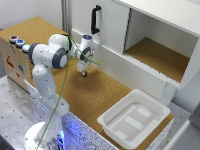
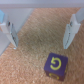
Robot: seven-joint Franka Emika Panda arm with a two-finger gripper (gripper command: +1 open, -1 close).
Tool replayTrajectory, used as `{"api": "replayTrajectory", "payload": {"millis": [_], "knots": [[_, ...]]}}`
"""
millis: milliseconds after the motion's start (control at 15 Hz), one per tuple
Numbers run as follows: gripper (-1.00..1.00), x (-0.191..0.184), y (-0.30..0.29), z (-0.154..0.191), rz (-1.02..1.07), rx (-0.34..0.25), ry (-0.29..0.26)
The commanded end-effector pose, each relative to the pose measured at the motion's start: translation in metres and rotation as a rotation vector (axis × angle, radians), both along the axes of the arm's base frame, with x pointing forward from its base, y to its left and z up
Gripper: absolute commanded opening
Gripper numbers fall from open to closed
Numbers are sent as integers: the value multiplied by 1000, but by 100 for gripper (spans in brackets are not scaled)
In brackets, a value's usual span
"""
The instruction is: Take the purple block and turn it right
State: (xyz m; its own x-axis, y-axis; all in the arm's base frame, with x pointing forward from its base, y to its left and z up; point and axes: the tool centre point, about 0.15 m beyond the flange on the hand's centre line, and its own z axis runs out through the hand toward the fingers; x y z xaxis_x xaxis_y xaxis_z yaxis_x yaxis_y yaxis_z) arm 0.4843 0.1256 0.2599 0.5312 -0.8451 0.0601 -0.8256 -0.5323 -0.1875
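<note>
The purple block (image 2: 55, 66) is a small dark cube with a yellow curved-arrow mark on its top face, lying on the cork table. In the wrist view it lies just outside the gap between my fingers, touching neither one. My gripper (image 2: 40, 44) is open, its two pale fingers (image 2: 10, 30) spread wide and nothing between them. In the exterior view the gripper (image 1: 83, 70) points down close over the cork near the cabinet's front, and the block is only a small dark speck (image 1: 84, 74) beneath it.
A white tub (image 1: 134, 120) stands at the exterior view's lower right. A white cabinet with an open compartment (image 1: 160, 55) and a black handle (image 1: 94, 20) runs behind the gripper. Round coloured buttons (image 1: 19, 42) sit on a box at the left. A green cable (image 1: 65, 90) hangs along the arm.
</note>
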Motion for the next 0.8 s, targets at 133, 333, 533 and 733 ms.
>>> {"api": "replayTrajectory", "payload": {"millis": [133,333,533,733], "knots": [[100,-77,0,65,559,-165,40],[100,-83,16,67,912,-239,130],[100,-82,25,55,1163,-220,97],[100,-74,24,39,1291,-170,32]]}}
